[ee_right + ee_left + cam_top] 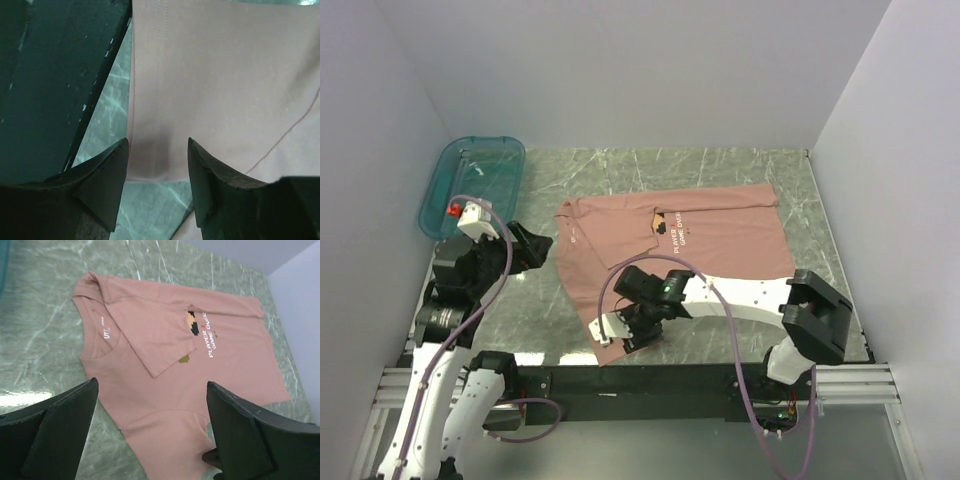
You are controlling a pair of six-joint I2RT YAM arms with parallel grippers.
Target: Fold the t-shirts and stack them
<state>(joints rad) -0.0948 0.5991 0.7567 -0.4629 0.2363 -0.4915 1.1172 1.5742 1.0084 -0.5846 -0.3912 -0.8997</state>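
One dusty-pink t-shirt (720, 235) lies flat on the green marble table, collar to the left, with its print (675, 232) facing up. Its far sleeve (145, 330) is folded in over the chest. My left gripper (542, 250) hovers by the collar side, wide open and holding nothing; in its wrist view (152, 383) the t-shirt (240, 355) spreads out below it. My right gripper (630, 335) is low over the near sleeve. Its fingers (158, 142) stand apart astride the sleeve's hem (165, 172), and the cloth lies flat between them, unpinched.
A teal translucent tray (470, 180) stands at the table's back left corner. The dark front edge of the table (50, 75) runs just beside the right gripper. Grey walls close in the table on three sides.
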